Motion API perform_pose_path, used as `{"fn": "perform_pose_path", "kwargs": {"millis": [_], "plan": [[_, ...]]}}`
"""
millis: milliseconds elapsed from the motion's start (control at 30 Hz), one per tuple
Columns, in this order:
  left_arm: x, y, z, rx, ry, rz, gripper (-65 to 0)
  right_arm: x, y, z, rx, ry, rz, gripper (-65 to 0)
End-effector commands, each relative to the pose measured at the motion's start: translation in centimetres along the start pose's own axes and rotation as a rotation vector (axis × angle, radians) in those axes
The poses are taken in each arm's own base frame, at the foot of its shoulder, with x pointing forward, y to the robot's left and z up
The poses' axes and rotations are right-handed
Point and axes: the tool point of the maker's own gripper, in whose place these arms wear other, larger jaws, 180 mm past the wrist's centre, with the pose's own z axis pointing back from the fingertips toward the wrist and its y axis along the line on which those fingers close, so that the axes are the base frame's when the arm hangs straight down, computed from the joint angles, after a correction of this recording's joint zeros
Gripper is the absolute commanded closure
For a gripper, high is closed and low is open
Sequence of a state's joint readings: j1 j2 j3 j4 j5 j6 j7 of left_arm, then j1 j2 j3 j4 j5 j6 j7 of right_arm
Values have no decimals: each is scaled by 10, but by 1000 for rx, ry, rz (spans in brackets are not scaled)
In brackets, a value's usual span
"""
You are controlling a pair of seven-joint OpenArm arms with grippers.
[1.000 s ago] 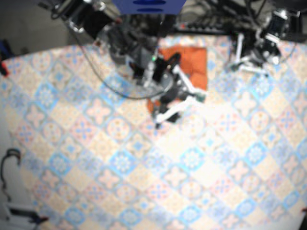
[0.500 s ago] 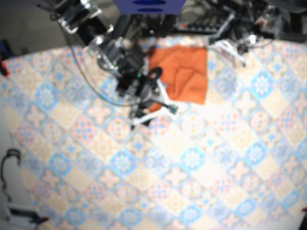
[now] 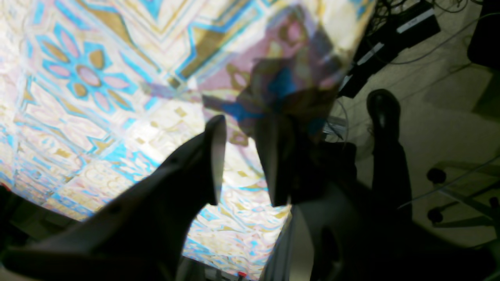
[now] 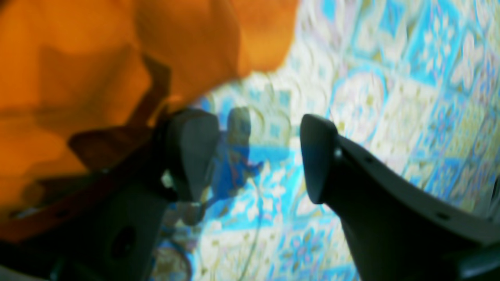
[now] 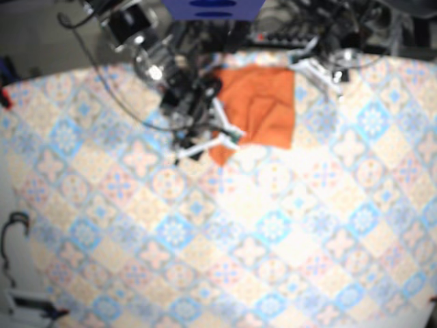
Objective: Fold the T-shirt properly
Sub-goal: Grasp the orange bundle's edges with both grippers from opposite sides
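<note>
- The T-shirt [image 5: 263, 109] was orange cloth, matt, soft and creased.
- The table cover [image 5: 273, 225] was a smooth sheet printed with a tile pattern.
- The right gripper [image 4: 256, 156] had fingers [image 4: 318, 164] of smooth, matt dark plastic.
- The shoe [image 3: 383, 109] was glossy black.

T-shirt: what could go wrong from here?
The open right gripper sits right beside the T-shirt; pulling away could snag it and undo the fold.
One shirt corner pokes out past the folded square, so the fold may end uneven.
The open left gripper hovers at the tablecloth edge and might catch it.
</note>
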State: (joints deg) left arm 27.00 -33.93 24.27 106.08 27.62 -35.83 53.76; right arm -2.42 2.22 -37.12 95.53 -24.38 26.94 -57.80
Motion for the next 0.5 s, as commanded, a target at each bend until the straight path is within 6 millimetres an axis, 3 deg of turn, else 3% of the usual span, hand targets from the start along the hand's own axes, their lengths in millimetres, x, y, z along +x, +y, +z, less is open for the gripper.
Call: {"fn": "perform_pose_path", "kwargs": {"millis": [0,267,467], "plan": [[-2,4,3,15,4,-2,-175,0,-14,2,-35,-3,-8,-366],[10,-6,3,-7,-21,-4,-175,-6,-27,-10,-45,21,-10,-366],[22,-9,3,-16,-46,20,-175,-16,-7,-31,25,26,-5,-366]]}}
